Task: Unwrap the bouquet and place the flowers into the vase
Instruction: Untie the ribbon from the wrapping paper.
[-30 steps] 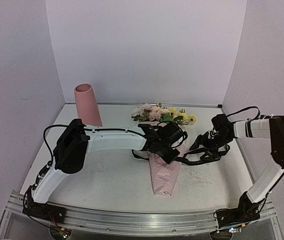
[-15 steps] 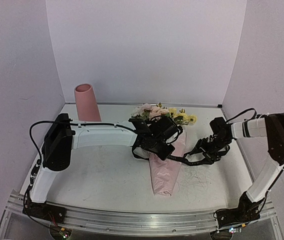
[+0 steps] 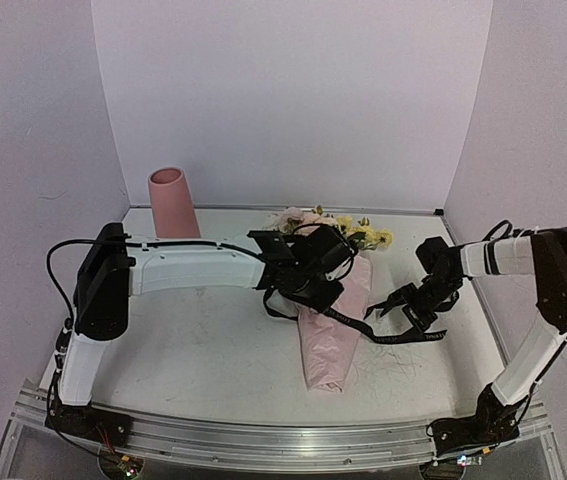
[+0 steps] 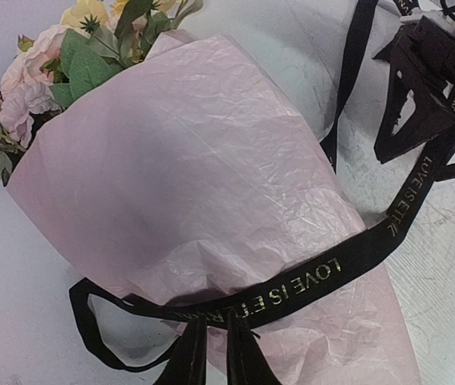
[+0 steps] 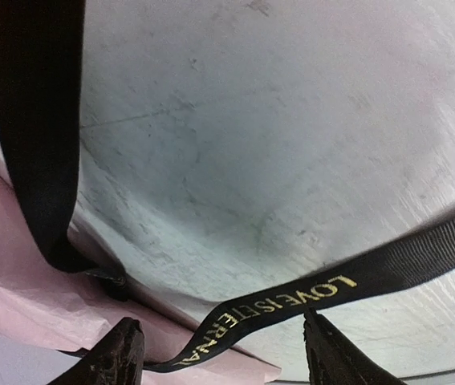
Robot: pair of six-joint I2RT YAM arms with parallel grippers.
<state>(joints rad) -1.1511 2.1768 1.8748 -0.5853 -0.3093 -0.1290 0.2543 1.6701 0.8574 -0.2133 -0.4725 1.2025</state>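
The bouquet lies mid-table, its crinkled pink paper (image 3: 329, 335) wrapped round the flowers (image 3: 328, 228), with the blooms pointing to the back. A black ribbon (image 4: 323, 277) with gold lettering crosses the paper (image 4: 211, 160) and trails right over the table. My left gripper (image 4: 213, 341) hovers over the wrap's narrow part, its fingers a thin slit apart, with the ribbon right at their tips. My right gripper (image 5: 225, 353) stands wide open just right of the paper (image 5: 18, 309), low over the table. The ribbon (image 5: 291, 301) runs loose between its fingers. The pink vase (image 3: 171, 205) stands upright at the back left.
White walls close in the table (image 3: 193, 340) at the back and both sides. A metal rail (image 3: 263, 440) runs along the near edge. A slack ribbon end (image 3: 425, 338) lies on the table under the right gripper.
The left arm has drawn back a little to the left and its fingers have parted slightly. The ribbon, taut between the grippers before, now hangs slack. The right gripper sank a little.
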